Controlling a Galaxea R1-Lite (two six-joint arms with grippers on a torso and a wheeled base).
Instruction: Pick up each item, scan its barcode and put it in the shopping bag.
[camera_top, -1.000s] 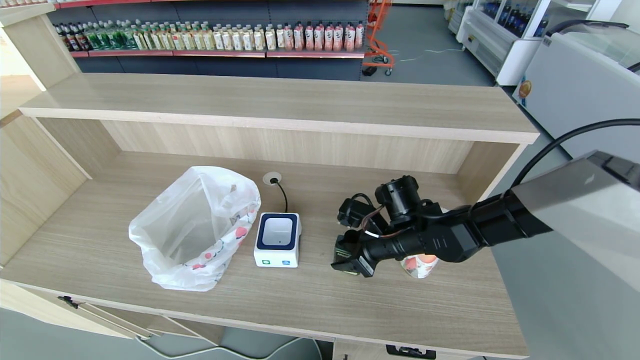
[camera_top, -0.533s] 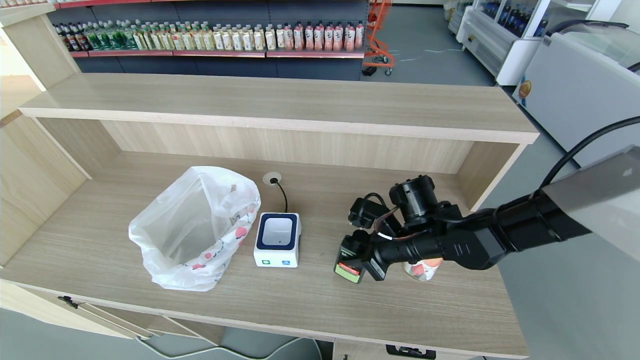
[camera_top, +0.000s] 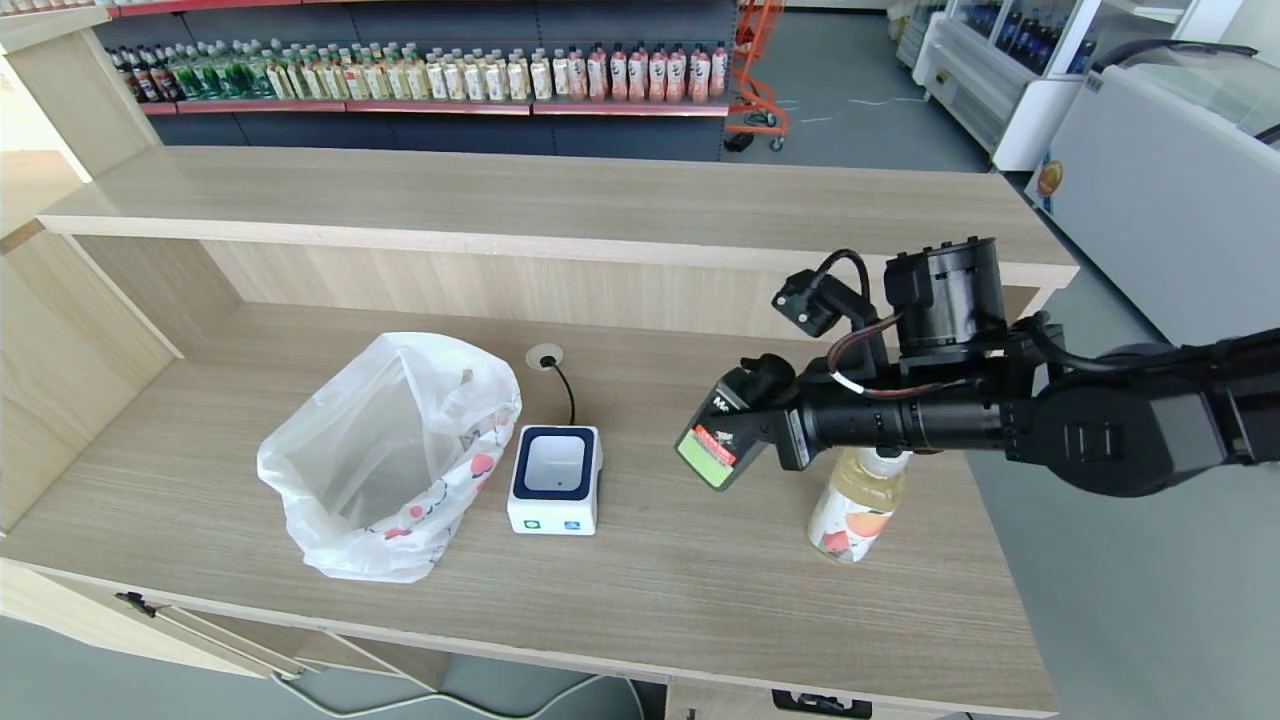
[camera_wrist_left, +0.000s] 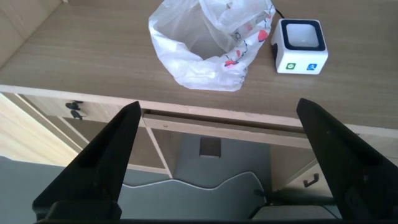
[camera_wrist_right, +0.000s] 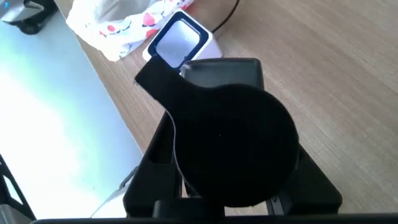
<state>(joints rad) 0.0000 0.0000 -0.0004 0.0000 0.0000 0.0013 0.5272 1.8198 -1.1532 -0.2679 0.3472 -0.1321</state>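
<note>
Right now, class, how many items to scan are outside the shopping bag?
2. A box is held in the right gripper above the counter; a bottle stands on the counter under that arm. Folds of the bag may hide more.

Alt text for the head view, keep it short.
The right gripper holds a small dark box in the air, right of the scanner. A bottle stands on the counter farther right; an open bag sits left of the scanner.
</note>
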